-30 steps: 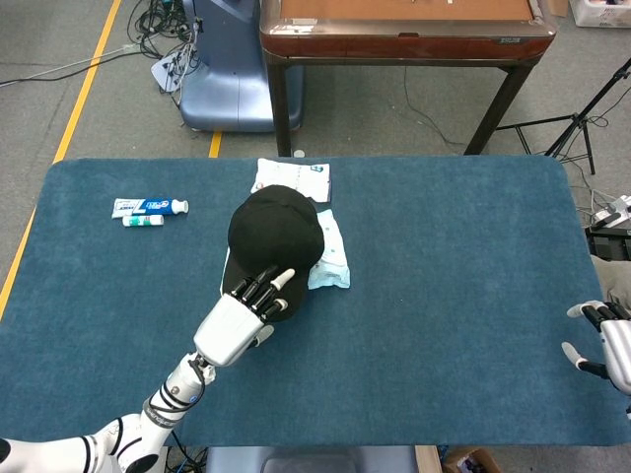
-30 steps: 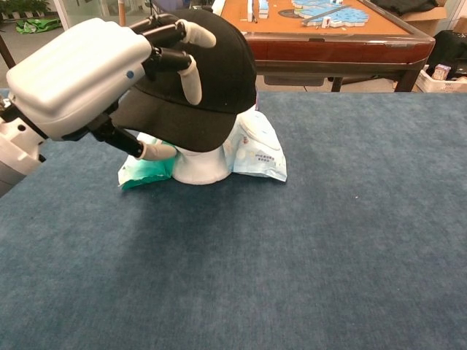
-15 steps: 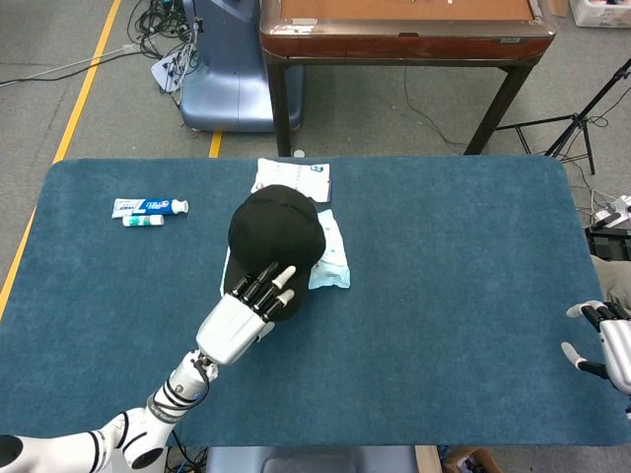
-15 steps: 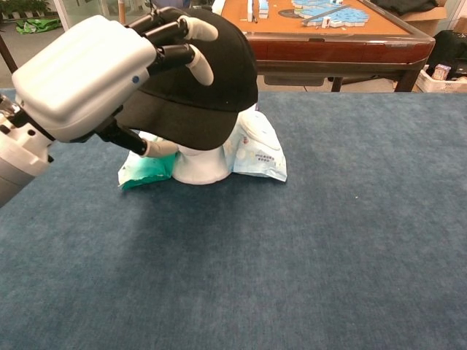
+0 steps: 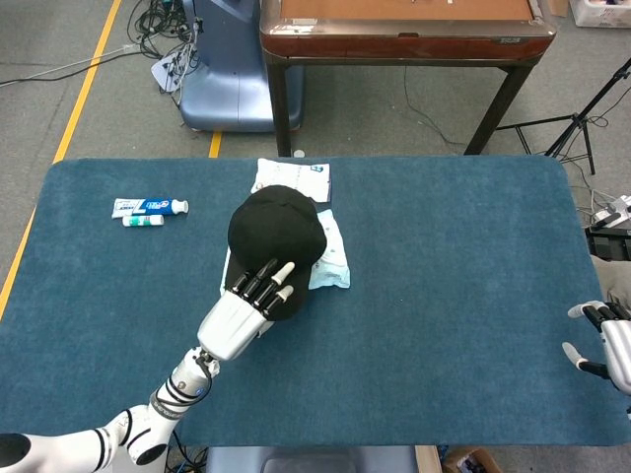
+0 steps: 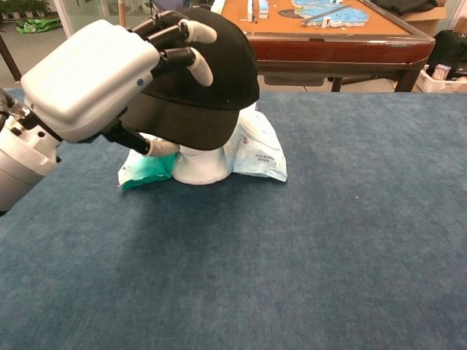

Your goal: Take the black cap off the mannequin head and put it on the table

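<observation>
- Left robot hand point(image 6: 95, 76) grips the black cap's point(image 5: 275, 234) brim, thumb underneath, cap on the mannequin head point(image 6: 197, 166).
- Right robot hand point(image 5: 603, 345) sits at the desk point(image 5: 454, 286) edge, fingers apart, empty.

- One black cap point(image 5: 275, 235), sitting on the mannequin head.
- One white mannequin head point(image 6: 198, 164), mostly hidden under the cap.
- Two hands: the left hand point(image 5: 242, 313) and the right hand point(image 5: 606, 345).
- Two tubes on the worktop point(image 5: 454, 296): a larger blue-and-white tube point(image 5: 149, 206) and a smaller tube point(image 5: 143, 221) just beside it.
- Two plastic packets: one packet point(image 5: 294, 178) behind the head, one pale blue packet point(image 6: 257, 149) beside it.
- One brown table point(image 5: 404, 30) beyond the worktop.
</observation>
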